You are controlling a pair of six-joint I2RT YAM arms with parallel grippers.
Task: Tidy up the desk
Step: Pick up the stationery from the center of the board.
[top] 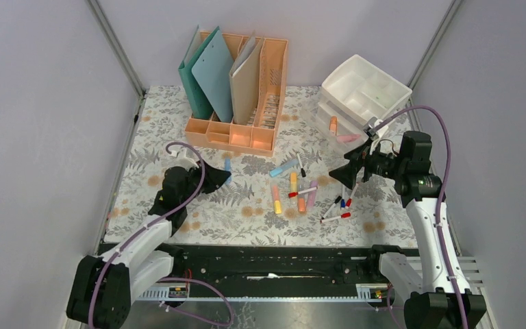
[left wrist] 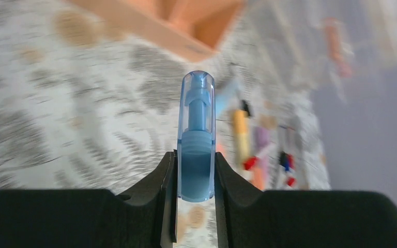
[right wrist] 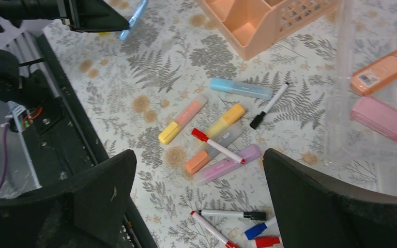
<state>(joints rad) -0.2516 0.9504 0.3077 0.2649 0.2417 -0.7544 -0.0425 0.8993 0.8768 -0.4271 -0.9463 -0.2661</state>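
The desk (top: pixel 178 130) is covered in a fern and flower cloth. My left gripper (top: pixel 220 173) is shut on a light blue highlighter (left wrist: pixel 196 135) and holds it above the desk's left middle, near the peach rack; it also shows in the right wrist view (right wrist: pixel 133 19). My right gripper (top: pixel 342 177) is open and empty above a scatter of pens. Below it lie several highlighters (right wrist: pixel 222 129), a red-capped marker (right wrist: pixel 218 145) and more markers (right wrist: pixel 232 213).
A peach file rack (top: pixel 236 130) with folders stands at the back. A white drawer unit (top: pixel 363 89) stands at the back right, its clear drawer holding an orange highlighter (right wrist: pixel 385 70) and a pink one (right wrist: pixel 387 119).
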